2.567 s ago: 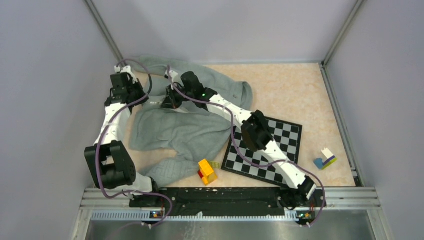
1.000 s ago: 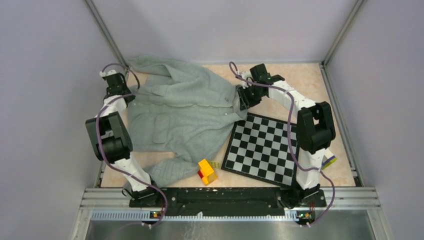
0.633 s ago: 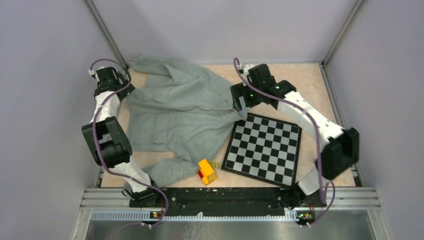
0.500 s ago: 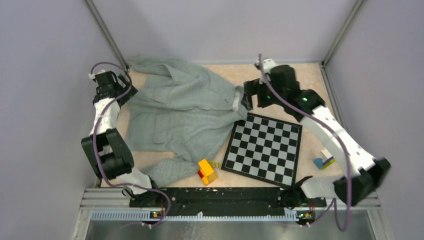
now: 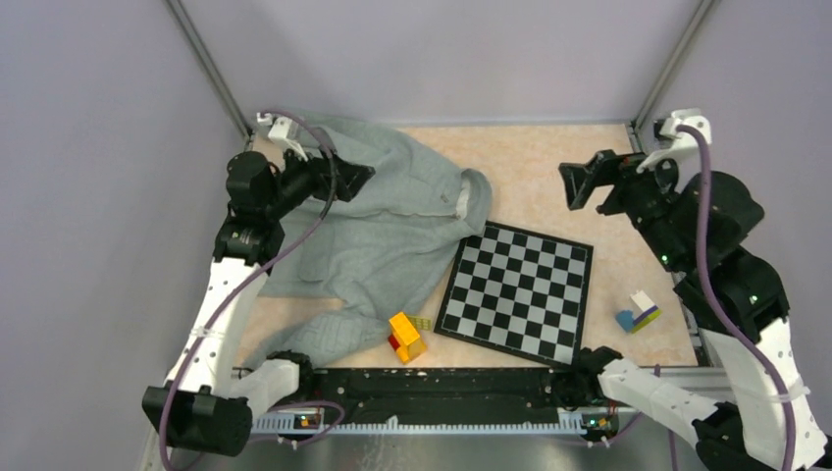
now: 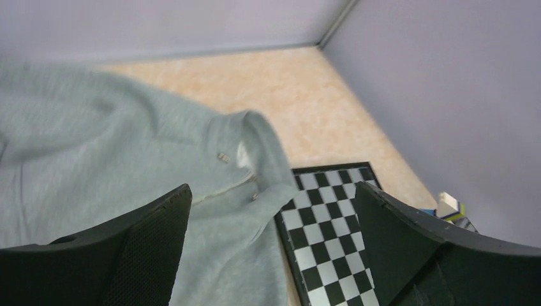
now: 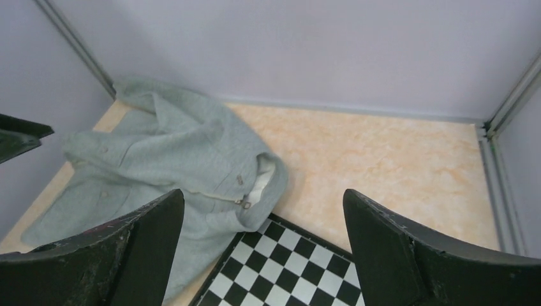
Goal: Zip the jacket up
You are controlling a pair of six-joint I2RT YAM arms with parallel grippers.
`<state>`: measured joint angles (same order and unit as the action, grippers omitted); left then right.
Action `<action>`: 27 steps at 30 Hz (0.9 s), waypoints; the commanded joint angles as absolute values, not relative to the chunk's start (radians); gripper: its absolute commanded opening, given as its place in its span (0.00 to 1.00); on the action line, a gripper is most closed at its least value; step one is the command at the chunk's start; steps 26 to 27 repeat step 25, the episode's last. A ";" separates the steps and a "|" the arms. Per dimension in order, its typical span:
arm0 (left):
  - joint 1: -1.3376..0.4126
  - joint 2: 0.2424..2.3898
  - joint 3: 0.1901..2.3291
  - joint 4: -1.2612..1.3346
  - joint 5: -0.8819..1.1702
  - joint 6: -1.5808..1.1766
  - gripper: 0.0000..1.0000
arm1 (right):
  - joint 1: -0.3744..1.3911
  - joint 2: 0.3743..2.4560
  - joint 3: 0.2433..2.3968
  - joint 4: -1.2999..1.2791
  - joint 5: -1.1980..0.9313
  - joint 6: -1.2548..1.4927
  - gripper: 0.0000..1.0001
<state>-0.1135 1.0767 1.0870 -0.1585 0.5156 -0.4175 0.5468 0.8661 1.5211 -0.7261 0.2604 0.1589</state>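
Over on the left side, the left claw is hovering above the far-left part of the jacket, fingers spread wide and gripping nothing. The jacket is lying rumpled across the left half of the table, bunching up toward the back wall, with its collar end flopping right up against the chessboard and a sleeve trailing down past the yellow block. A couple of small metal bits are showing near the collar, but honestly I can't tell which one is the zipper pull. Off on the right, the right claw is hanging high and well apart from the fabric, also wide open and empty. My worry from here: with the front lying closed like that, a claw going in could be pinching loose fleece instead of the pull, or dragging the whole jacket onto the board and knocking the block around, since nothing is pinning the hem down.
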 commanded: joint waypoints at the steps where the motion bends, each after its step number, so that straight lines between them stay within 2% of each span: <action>1: -0.129 0.979 1.136 0.122 0.722 -0.416 0.99 | 0.541 0.797 1.588 -0.688 0.356 0.090 0.92; 4: -0.129 0.929 1.134 0.283 0.803 -0.466 0.99 | 0.542 0.763 1.602 -0.663 0.372 0.064 0.92; 9: -0.129 0.869 1.143 0.407 0.824 -0.479 0.99 | 0.542 0.713 1.601 -0.608 0.383 0.025 0.93; 20: -0.129 0.813 1.222 0.254 0.797 -0.331 0.99 | 0.541 0.685 1.561 -0.489 0.422 0.005 0.93; 27: -0.129 0.803 1.181 0.316 0.767 -0.339 0.99 | 0.542 0.661 1.528 -0.462 0.381 -0.028 0.93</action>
